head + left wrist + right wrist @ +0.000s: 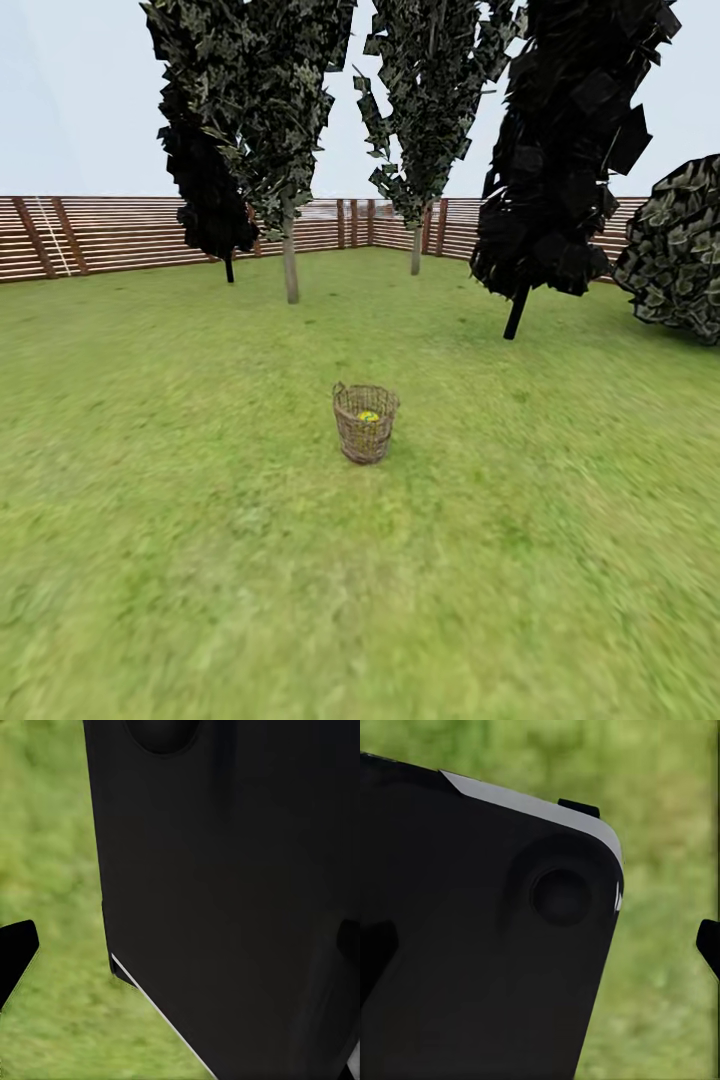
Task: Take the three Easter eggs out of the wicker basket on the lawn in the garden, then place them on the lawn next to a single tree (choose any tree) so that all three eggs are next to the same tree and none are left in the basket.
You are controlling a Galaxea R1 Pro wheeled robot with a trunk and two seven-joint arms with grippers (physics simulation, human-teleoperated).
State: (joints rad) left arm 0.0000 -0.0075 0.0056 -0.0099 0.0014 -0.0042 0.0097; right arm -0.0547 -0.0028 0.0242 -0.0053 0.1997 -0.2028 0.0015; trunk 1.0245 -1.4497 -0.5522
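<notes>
The lawn (200, 560) is the biggest thing here. It is a wide stretch of short green grass that runs from the near edge of the head view all the way back to the fence (110, 232). The fence is brown, made of flat wooden slats, and it goes across the back of the garden and turns a corner far away.

Tall trees stand on the grass near the fence. One tree (289, 262) has a pale grey trunk and dark leaves with light green flecks. A second pale-trunk tree (416, 250) stands further back, close to the fence corner. A black tree (516, 312) with a thin black leaning trunk and black leaves stands to the right. Another small black tree (229, 268) is at the left, just beside the first pale trunk. A round leafy bush (680, 250) sits at the right edge.

The wicker basket (364, 430) stands upright on the grass in the middle, well apart from every tree. It is small, brown and open on top. Inside it a bit of a yellow Easter egg (368, 415) peeks out. I cannot tell how many eggs are in there.

In the left wrist view, a big black robot part (225, 900) blocks most of the grass, with dark finger tips at the edges. The right wrist view has a black robot body part (480, 945) too. I cannot tell if either claw is apart or together.
</notes>
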